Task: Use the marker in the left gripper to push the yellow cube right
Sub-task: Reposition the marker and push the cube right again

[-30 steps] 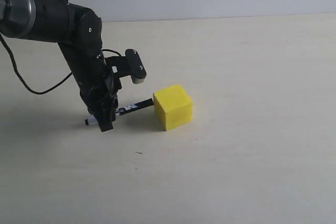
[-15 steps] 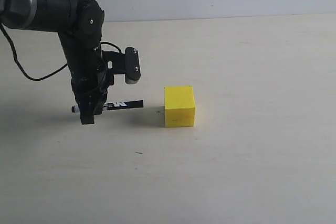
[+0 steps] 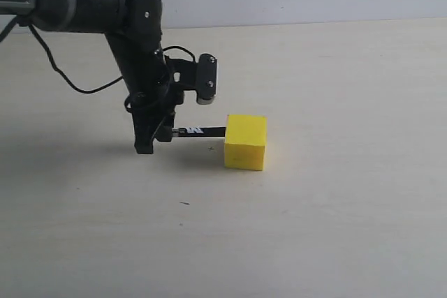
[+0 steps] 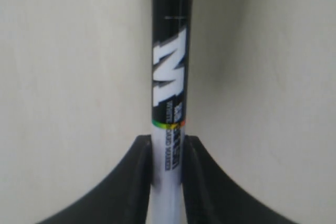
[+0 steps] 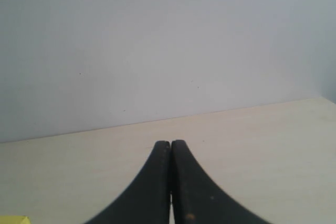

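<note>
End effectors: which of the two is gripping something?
The left end effector, shut on the marker; the right end effector is shut and empty.

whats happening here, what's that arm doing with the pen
The left gripper is clamped on a marker, holding it level just above the table. The marker's far end meets the left face of the yellow cube, apparently touching it, ready to push it right. The right gripper is shut, empty and away from the cube.
</note>
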Available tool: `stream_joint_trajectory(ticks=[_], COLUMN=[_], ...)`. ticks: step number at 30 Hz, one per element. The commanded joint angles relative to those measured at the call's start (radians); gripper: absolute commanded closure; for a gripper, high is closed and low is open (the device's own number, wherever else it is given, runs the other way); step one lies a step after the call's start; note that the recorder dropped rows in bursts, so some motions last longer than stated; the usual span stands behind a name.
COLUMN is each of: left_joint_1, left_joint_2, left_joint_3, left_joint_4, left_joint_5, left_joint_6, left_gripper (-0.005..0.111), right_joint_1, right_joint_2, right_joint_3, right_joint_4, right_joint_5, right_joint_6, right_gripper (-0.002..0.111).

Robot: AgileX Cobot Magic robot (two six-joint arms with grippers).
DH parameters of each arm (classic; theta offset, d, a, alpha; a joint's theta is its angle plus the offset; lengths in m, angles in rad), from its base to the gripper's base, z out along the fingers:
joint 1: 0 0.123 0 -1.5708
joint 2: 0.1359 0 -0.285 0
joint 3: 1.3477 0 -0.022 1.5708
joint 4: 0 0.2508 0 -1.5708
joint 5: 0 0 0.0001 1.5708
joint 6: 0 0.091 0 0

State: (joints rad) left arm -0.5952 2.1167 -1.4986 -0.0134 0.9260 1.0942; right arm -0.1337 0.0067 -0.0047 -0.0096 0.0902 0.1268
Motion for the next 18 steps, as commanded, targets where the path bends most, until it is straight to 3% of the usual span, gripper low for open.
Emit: stream_joint_trajectory(ticks=[1,6,10,14,18], left_joint_1=[-0.033,0.004,-0.006,-0.085,-0.152], left_joint_2=[0.022,0.002,0.002,0.032,0.100], left_joint_3=[-0.047,-0.050,-0.050,-0.088,-0.234], left_joint_4=[0.002,0.079,0.089,0.060,0.033], left_joint_5=[0.009,0.145,0.126,0.074,0.130], left_joint_6=[-0.003,-0.003,-0.031,-0.033,-0.050], left_gripper=[0.107,0.107,0.107,0.107,0.107], right_joint_1=[-0.005,-0.005,-0.005,-0.005,-0.005], right_joint_2=[-0.007,-0.007,-0.007,-0.007,-0.007], right_joint_3=[0.005,0.005,0.005,0.005,0.005], right_joint_4=[0.003,0.003,0.003,0.003,0.003], right_joint_5=[-0.007,-0.007,-0.007,-0.007,-0.007], right_joint_6=[0.001,0.001,0.001,0.001,0.001], right_gripper=[0.108,0.108,0.108,0.108,0.108])
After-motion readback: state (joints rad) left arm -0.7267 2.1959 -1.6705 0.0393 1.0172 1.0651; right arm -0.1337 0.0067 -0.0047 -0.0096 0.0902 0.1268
